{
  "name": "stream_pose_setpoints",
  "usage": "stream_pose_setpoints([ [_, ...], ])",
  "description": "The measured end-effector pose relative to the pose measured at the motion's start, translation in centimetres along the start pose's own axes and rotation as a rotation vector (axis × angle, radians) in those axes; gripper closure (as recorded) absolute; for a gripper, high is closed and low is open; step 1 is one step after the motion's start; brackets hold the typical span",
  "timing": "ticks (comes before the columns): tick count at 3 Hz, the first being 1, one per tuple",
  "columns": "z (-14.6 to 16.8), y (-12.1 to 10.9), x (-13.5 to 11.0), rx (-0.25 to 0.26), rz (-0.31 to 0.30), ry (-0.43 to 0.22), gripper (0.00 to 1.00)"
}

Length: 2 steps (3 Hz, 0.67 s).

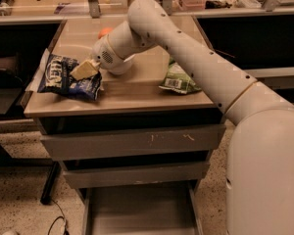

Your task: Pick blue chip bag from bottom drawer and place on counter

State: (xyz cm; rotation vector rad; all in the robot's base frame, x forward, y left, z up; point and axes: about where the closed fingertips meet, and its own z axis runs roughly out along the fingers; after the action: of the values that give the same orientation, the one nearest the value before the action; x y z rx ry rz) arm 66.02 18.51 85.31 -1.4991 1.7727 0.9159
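Observation:
The blue chip bag [66,78] lies on the left part of the counter [137,89], its white lettering facing up. My gripper [86,69] is at the bag's upper right corner, right over it or touching it; I cannot tell which. The white arm reaches in from the right, across the counter. The bottom drawer [139,210] is pulled out at the foot of the cabinet, and the part of its grey tray that shows holds nothing.
A green chip bag [179,79] lies on the right part of the counter, partly behind the arm. An orange object [105,32] sits at the back behind the wrist. Two shut grey drawers [132,141] sit above the open one. Dark desks flank the cabinet.

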Motion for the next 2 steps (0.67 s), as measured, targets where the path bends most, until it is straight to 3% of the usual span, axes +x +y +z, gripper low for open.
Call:
stream_pose_setpoints([
  [2,0.01,0.00,0.00,0.000,0.000,0.000,0.35],
])
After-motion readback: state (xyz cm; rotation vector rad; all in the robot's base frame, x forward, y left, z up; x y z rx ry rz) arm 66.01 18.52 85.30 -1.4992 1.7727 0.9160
